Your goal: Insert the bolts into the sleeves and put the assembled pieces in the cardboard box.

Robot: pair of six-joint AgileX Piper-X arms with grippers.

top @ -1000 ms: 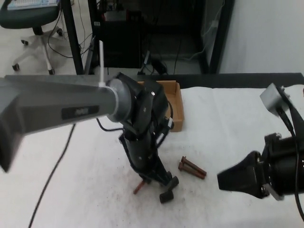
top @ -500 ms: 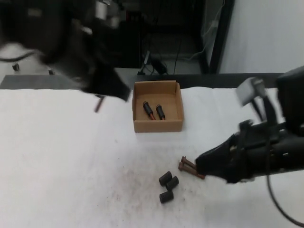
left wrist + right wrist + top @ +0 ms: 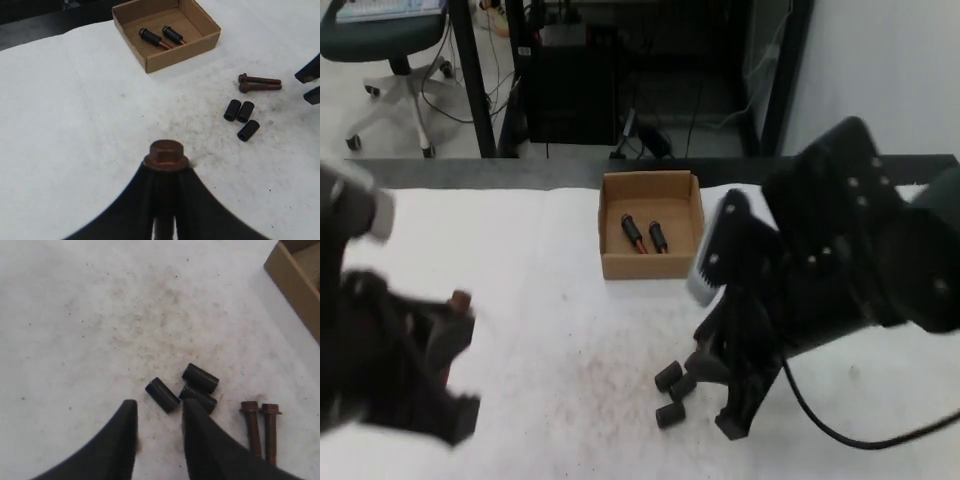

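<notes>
1. Right wrist view: the right gripper (image 3: 159,415) hangs low over the bench (image 3: 75,315), its fingers spread with nothing between them. The nearest sleeve (image 3: 163,395) lies flat just beyond the tips, in line with the gap.
2. That sleeve's long axis runs slantwise to the line between the two fingertips, neither along it nor square to it. I judge the wrist needs a small turn before the fingers can close across the barrel.
3. The other two sleeves (image 3: 200,378) lie touching, side by side, just beside the nearest one. The loose bolts (image 3: 261,432) lie parallel to their right, so a wide closing could knock them.
4. The left gripper (image 3: 166,172) pinches a bolt (image 3: 166,154). Its head stands proud of the tips, the shank runs between the fingers, and its long axis crosses theirs.
5. In the high view that arm sits at the near left, well apart from the sleeves, so the right arm is nearer.
6. The cardboard box (image 3: 652,265) lies beyond the sleeves and holds two assembled pieces (image 3: 634,232).
</notes>
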